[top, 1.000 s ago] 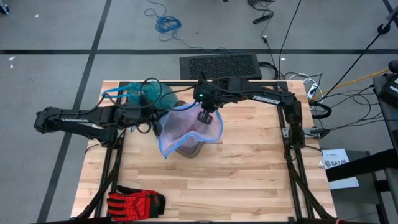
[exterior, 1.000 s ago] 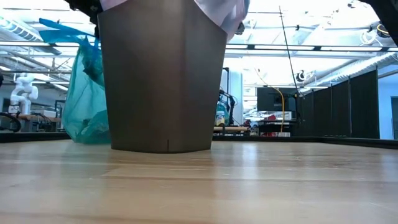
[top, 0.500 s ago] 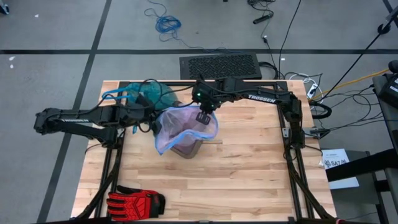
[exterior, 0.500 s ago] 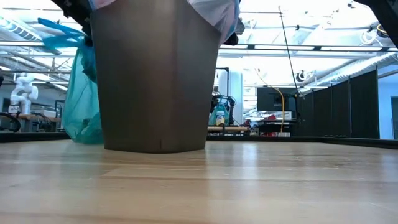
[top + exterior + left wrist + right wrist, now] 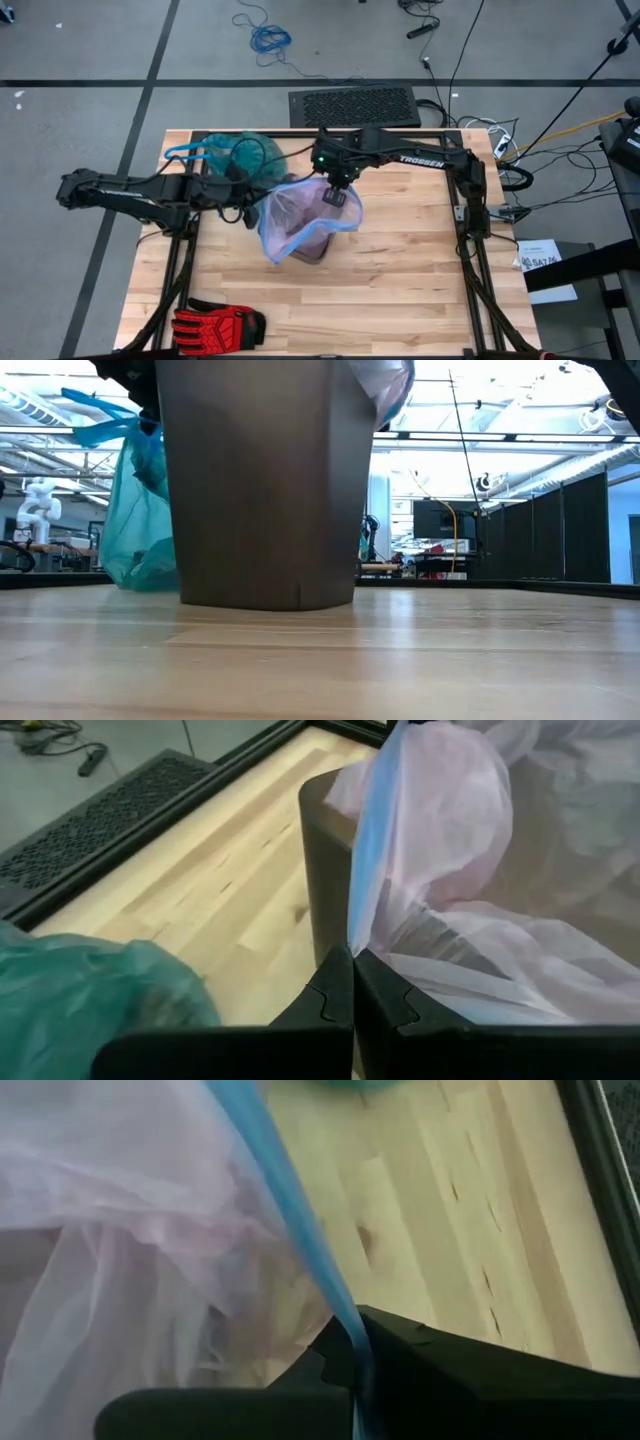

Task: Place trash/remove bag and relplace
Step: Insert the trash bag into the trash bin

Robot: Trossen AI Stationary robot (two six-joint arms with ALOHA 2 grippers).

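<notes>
Surface: wooden table [image 5: 400,290] on a grey workshop floor; we see a red-and-black glove [image 5: 218,325] at its near left corner.
Old bag: the teal-green bag [image 5: 238,155] is already out of the bin and sits bunched near the far left corner.
Trash: we cannot see it; presumably it is inside the teal-green bag.
Bin: brown bin [image 5: 265,480] stands left of the table's middle.
New liner: pale lilac bag [image 5: 300,215] hangs over the bin mouth, its blue rim not yet seated all round.
Left gripper [image 5: 352,982]: clamped together on the lilac bag's rim at the bin's left side.
Right gripper [image 5: 352,1360]: pinched on the blue rim at the bin's far right side.
Left to do, we judge: stretch the rim over the bin's edge, then let go.
</notes>
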